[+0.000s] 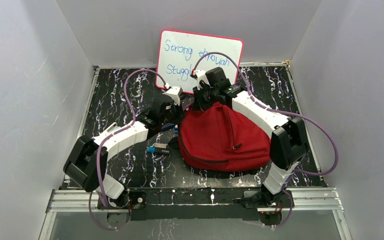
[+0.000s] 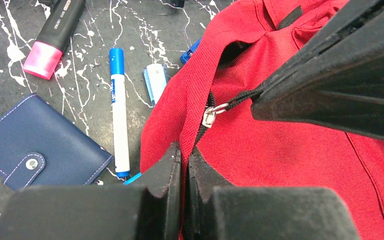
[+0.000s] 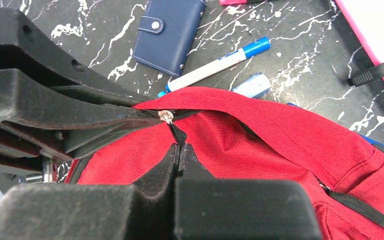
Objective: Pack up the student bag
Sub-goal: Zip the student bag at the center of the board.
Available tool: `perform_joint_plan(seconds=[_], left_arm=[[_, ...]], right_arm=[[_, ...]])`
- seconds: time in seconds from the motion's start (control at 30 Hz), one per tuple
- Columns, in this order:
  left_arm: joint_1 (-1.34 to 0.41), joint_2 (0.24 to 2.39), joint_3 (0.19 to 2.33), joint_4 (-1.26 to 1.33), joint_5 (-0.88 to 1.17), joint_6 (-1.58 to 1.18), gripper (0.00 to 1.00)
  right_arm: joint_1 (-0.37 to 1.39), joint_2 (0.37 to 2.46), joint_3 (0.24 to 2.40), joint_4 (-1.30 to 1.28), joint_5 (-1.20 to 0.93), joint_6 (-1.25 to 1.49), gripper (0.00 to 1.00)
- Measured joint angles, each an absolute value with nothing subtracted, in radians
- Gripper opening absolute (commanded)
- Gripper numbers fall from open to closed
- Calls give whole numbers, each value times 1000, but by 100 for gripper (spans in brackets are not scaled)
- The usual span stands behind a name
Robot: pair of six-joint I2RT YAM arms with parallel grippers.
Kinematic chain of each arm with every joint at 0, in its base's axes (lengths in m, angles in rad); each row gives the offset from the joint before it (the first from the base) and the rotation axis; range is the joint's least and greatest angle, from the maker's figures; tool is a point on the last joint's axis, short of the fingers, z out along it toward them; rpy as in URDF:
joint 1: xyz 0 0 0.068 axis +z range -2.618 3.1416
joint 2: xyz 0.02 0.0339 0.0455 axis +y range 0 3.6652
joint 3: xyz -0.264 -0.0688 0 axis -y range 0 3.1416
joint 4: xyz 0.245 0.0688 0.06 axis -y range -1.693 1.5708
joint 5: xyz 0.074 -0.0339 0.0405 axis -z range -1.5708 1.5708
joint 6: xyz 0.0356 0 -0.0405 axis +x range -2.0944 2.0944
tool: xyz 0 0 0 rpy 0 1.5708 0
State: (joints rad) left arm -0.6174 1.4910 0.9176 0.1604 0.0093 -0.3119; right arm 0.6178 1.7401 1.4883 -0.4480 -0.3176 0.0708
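Left end effector [image 2: 182, 165] nearest, clamped on the student bag [image 1: 225, 137] zip edge; right end effector [image 3: 178, 155] pinches the zipper pull [image 3: 176, 131]. Student bag sits mid-desk [image 1: 130, 90]. Wallet [image 2: 35, 142], marker [image 2: 119, 115] and highlighter [image 2: 52, 37] lie outside it, so I judge packing hardly begun.

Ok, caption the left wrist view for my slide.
Left gripper pinching the red backpack beside its zipper while the right gripper holds the zipper pull.

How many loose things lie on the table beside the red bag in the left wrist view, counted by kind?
Markers: 2, a blue-capped marker and a pink-capped marker
Wallets: 1, the navy wallet
Small unclear things: 1, a pale-blue item
Total: 4
Left out: blue bits half under the backpack.
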Motion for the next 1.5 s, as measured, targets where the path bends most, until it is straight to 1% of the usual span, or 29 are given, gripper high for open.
perform_joint_plan(seconds=[0.3,0.57,0.7,1.0,1.27,1.5], left_arm=[[-617,1469,917,159,39,-282,0],[-617,1399,917,122,62,-264,0],[-617,1359,917,86,64,-257,0],[-617,1334,918,22,49,-246,0],[-617,1332,918,13,49,-245,0],[-617,1331,918,7,49,-246,0]], right_arm=[[625,1740,1496,-463,-175,71,0],[630,1769,1626,-513,-47,63,0],[633,1769,1646,-537,-8,52,0],[624,1771,1596,-551,110,35,0],[554,1776,1565,-551,139,23,0],[521,1839,1568,-560,165,14,0]])
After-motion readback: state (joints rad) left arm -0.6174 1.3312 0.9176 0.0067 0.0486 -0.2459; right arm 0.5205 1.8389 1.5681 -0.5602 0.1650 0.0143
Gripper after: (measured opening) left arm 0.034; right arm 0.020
